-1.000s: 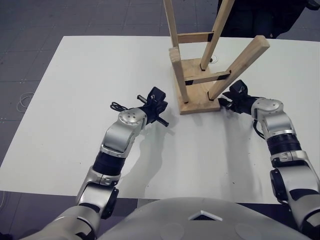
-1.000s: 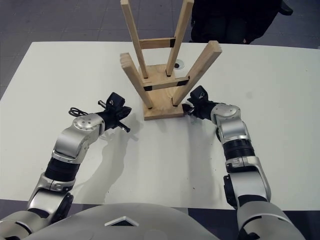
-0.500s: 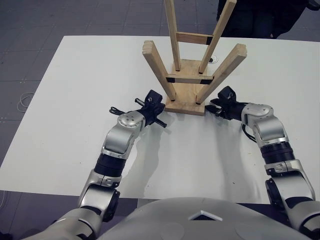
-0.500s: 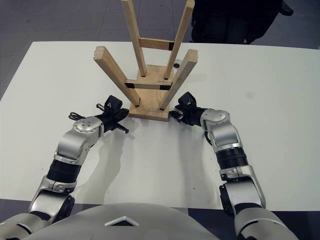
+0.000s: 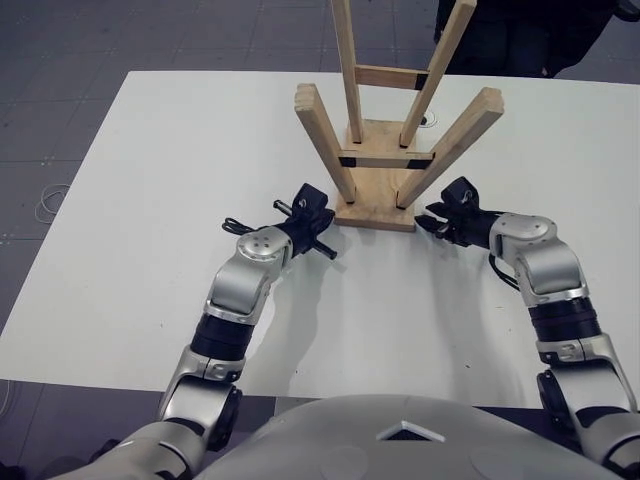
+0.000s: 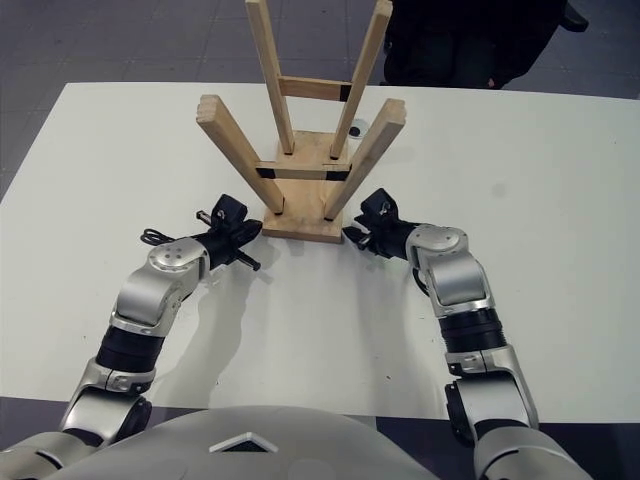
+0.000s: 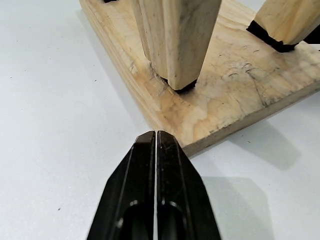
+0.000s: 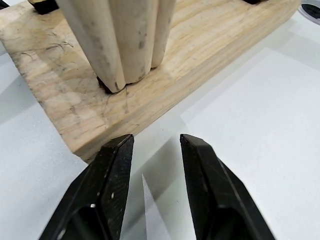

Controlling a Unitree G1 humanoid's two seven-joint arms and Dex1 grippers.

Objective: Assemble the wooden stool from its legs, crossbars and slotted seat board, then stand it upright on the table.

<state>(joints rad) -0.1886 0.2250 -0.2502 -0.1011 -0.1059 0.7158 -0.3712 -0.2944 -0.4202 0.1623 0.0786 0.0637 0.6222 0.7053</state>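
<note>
On the table [image 5: 150, 150], upturned stool [image 5: 385, 160], legs [image 5: 324, 140] slotted into seat board [image 5: 375, 213]

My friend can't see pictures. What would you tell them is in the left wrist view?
The left gripper, black and shut, points at the edge of the wooden seat board lying on the white table. A thick wooden leg stands in the board just behind that edge.
</note>
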